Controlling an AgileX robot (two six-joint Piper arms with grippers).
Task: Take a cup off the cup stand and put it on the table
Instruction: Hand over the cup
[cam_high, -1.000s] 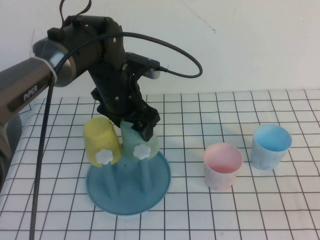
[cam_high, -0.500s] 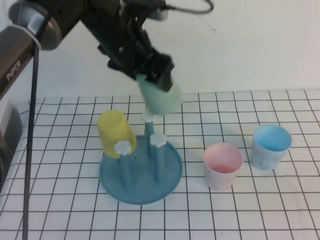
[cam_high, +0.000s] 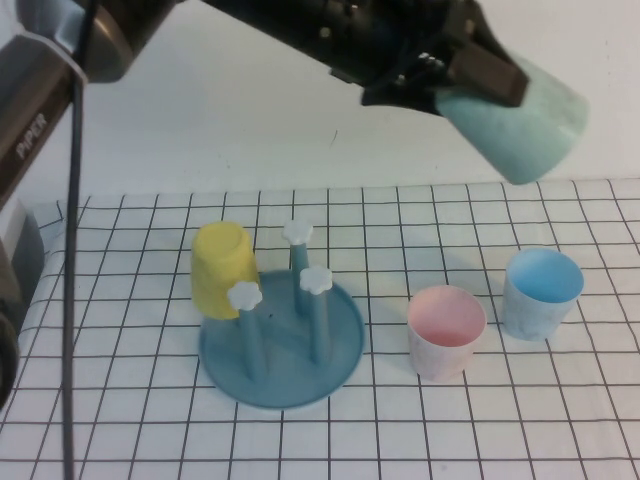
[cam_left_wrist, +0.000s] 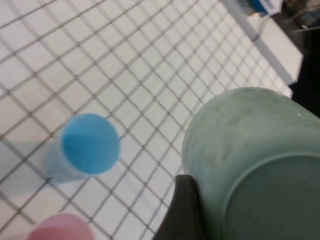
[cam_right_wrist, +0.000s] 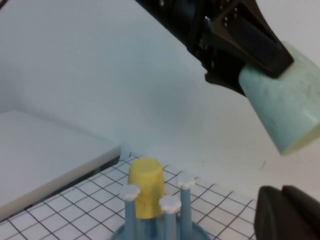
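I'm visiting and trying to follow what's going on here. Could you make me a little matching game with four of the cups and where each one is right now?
Things:
1. mint-green cup
2. yellow cup
3. pink cup
4. light blue cup

Places:
A. upside down on a peg of the cup stand
B. upright on the table, farthest to the robot's right
C. held in the air by the left end effector
D. upright on the table, between the stand and another cup

Pairs: 1-C, 2-A, 3-D, 4-B

The right end effector is raised, away from the cups.
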